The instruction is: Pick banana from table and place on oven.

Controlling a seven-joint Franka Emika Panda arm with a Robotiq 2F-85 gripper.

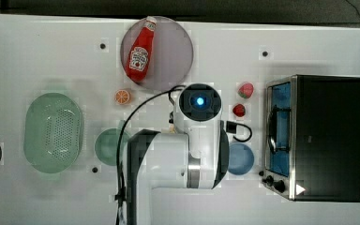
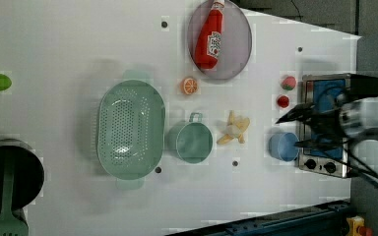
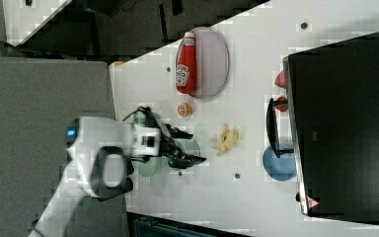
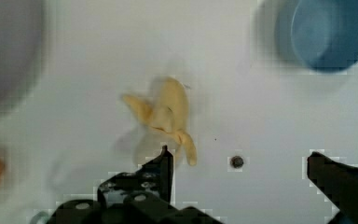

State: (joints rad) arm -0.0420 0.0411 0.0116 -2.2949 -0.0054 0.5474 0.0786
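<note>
Pale yellow, the banana (image 2: 234, 129) lies on the white bench (image 2: 69, 54), untouched, between the green mug (image 2: 193, 141) and the blue bowl (image 2: 282, 146) in the left view; the orange slice (image 2: 189, 86) sits near it toward the left view's top, beside the grey plate (image 2: 236, 46) that carries the ketchup bottle (image 2: 210, 39); the tool (image 4: 237, 168) hangs above the bench with its two dark fingers (image 4: 161, 172) spread wide and nothing between them, the banana just ahead of one fingertip in the wrist view; in the right view the tool (image 3: 195, 147) is over the mug, apart from the banana (image 3: 225, 139); two red strawberries (image 2: 286, 92) lie by the oven (image 1: 328, 138), which stands at the top view's right with its black top bare; a green colander (image 2: 129, 129) rests beyond the mug.
</note>
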